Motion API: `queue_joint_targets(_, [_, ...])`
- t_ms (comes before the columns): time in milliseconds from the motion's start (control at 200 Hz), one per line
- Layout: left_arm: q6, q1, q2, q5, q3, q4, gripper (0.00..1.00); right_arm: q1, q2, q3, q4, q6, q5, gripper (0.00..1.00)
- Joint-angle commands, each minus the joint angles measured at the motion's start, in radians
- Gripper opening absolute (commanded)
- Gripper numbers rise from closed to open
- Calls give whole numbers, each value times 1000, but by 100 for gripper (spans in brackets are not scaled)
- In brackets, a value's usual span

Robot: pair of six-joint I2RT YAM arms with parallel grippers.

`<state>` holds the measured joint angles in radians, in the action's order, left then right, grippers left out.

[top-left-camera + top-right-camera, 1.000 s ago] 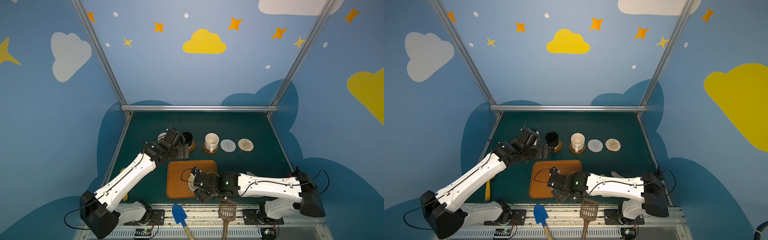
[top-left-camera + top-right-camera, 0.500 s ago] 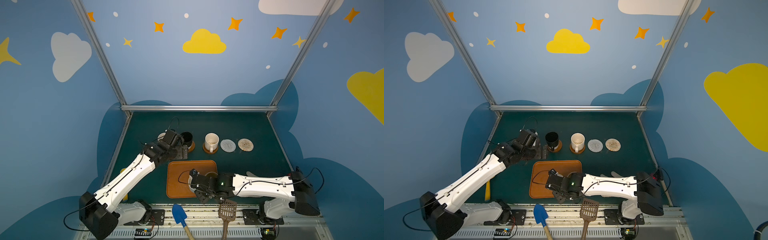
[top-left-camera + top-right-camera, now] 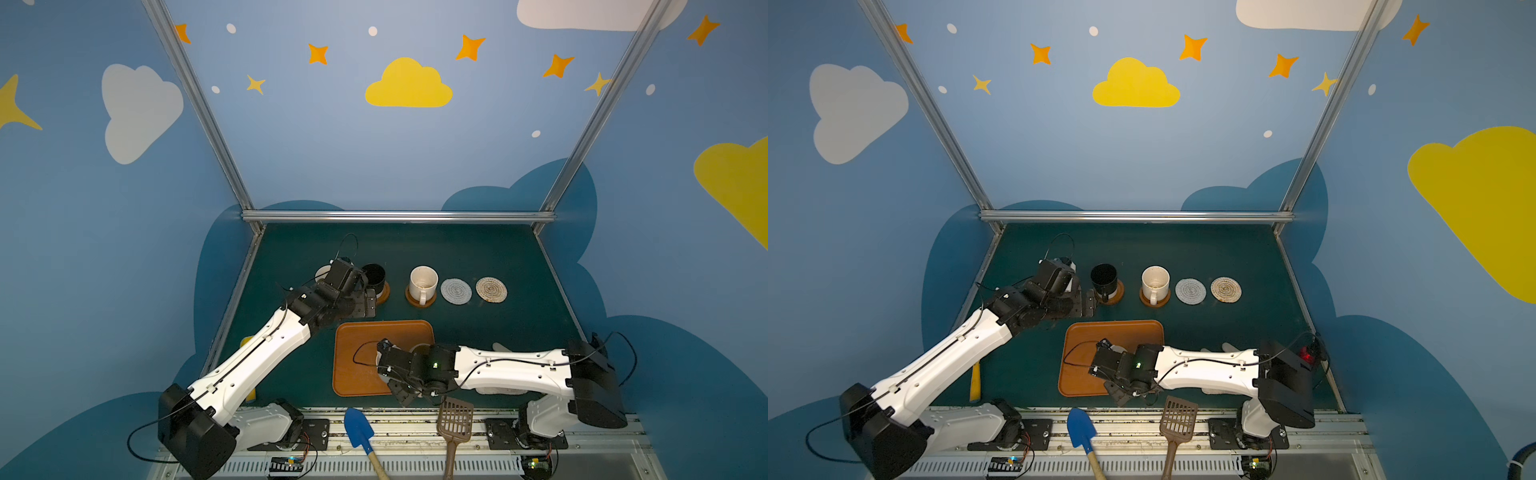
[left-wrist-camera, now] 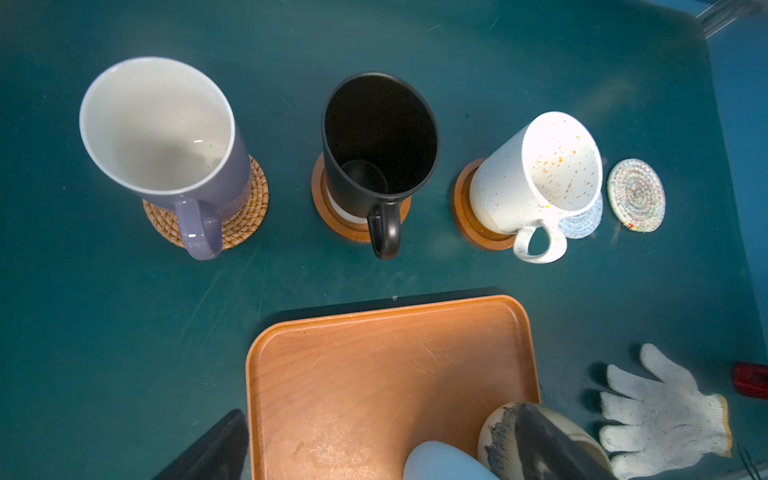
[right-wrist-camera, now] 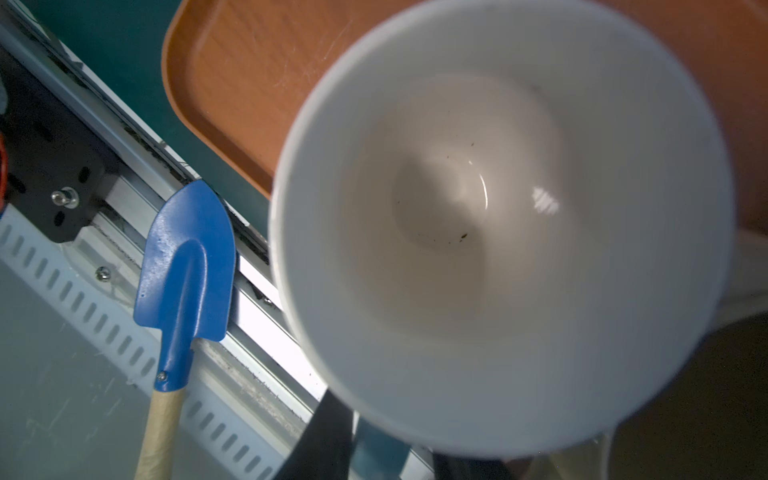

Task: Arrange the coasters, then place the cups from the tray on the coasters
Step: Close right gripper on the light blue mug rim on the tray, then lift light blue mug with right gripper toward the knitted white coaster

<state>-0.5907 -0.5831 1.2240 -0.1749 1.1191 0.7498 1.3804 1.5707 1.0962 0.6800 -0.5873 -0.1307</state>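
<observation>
In the left wrist view a lilac cup (image 4: 166, 133) stands on the rattan coaster (image 4: 245, 216). The black cup (image 4: 374, 145) and the speckled cup (image 4: 536, 174) each stand on a wooden coaster. The grey-white coaster (image 3: 456, 291) and the beige coaster (image 3: 491, 289) are bare. On the tray (image 3: 361, 345) stand the pale blue cup (image 4: 440, 461) and the tan-yellow cup (image 4: 540, 440). My right gripper (image 3: 401, 392) is at the tray's near edge, and its fingers pinch a bluish strip under the pale blue cup's (image 5: 498, 228) rim. My left gripper (image 3: 368, 300) hangs open beside the black cup.
A blue shovel (image 3: 359, 432) and a brown slotted scoop (image 3: 455, 419) lie on the front rail. A white glove (image 4: 665, 415) and a red object (image 4: 750, 380) lie right of the tray. A yellow item (image 3: 249, 374) lies under the left arm.
My right gripper has slid left along the tray's near side and its jaws have narrowed around the pale blue cup. The left arm has hardly moved.
</observation>
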Motion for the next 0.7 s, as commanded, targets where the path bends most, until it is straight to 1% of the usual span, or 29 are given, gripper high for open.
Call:
queue_joint_targets(0, [9,5,-11,9,-2,-15,99,-13,2,19,-20,17,-5,25])
queue_joint_targets(70, [12,6,-7,14,2,-14,99,-15,-1,14,-29,19,-3,19])
queue_joint_targets(225, [14,9,-5,12,-1,-17,99,-21,6,30,-38,42,-1,0])
queue_joint_targets(430, [24,19,-7,18,6,-8,99,-23,16,62,-21,65,-7,0])
queue_joint_targets(556, [37,29,-12,27,19,-1,99,-41,-13,85,-12,73,-19,0])
queue_joint_targets(696, [56,57,-28,70,35,-6,99,-74,-63,115,-9,60,-19,0])
